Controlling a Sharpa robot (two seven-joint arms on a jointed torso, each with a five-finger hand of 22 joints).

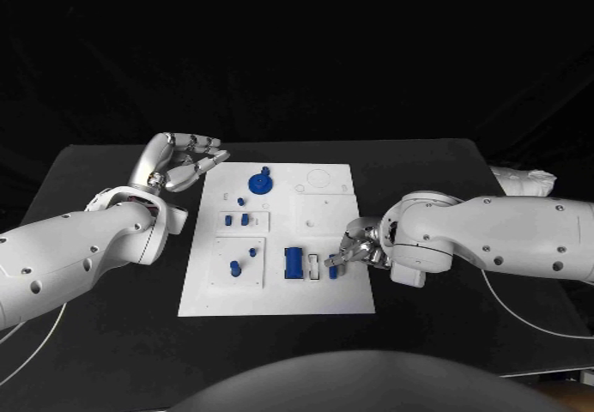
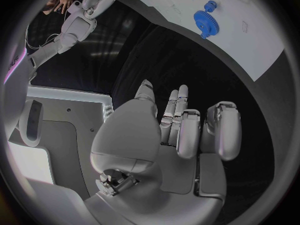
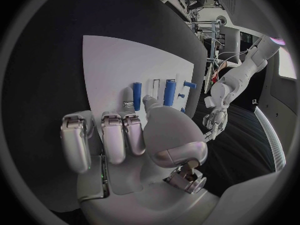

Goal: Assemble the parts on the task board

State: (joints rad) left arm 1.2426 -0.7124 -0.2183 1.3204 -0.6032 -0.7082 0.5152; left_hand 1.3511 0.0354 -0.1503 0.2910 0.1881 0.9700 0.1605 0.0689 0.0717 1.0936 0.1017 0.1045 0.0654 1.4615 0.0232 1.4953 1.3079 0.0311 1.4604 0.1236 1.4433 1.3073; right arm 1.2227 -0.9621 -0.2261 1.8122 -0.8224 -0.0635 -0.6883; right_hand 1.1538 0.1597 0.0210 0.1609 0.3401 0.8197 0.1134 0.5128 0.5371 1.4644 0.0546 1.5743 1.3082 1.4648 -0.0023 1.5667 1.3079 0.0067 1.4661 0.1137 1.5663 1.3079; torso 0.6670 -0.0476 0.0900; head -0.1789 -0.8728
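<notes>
A dark room, black all round, and a black bench (image 1: 112, 343) with the white board (image 1: 279, 296) lying in its middle. On the board stand blue parts: a gear (image 1: 260, 183) at the far left, two short pegs (image 1: 235, 221) just nearer, more small blue pieces in a near-left panel, and a blue block (image 1: 293, 263) near the middle.

The right hand (image 1: 350, 251) sits over the board's near right part, just right of the block. Its fingers are curled in toward a small blue pin (image 1: 333, 272) beside a narrow slot there; in the wrist view a fingertip (image 3: 149, 101) lies between two blue pieces. Whether it pinches the pin or only touches it, I cannot tell.

The left hand (image 1: 182, 160) hangs off the board's far left corner, over the bare bench, fingers loosely bent and apart, holding nothing. The gear is near it but well clear of its fingers.

My reading is that the step in hand is seating the small pin in the slot group by the block, with the right hand doing the work and the left waiting. The next move likely calls for a fine alignment: pin flat and lengthwise over its slot, pressed straight down, without knocking the block just beside it.
</notes>
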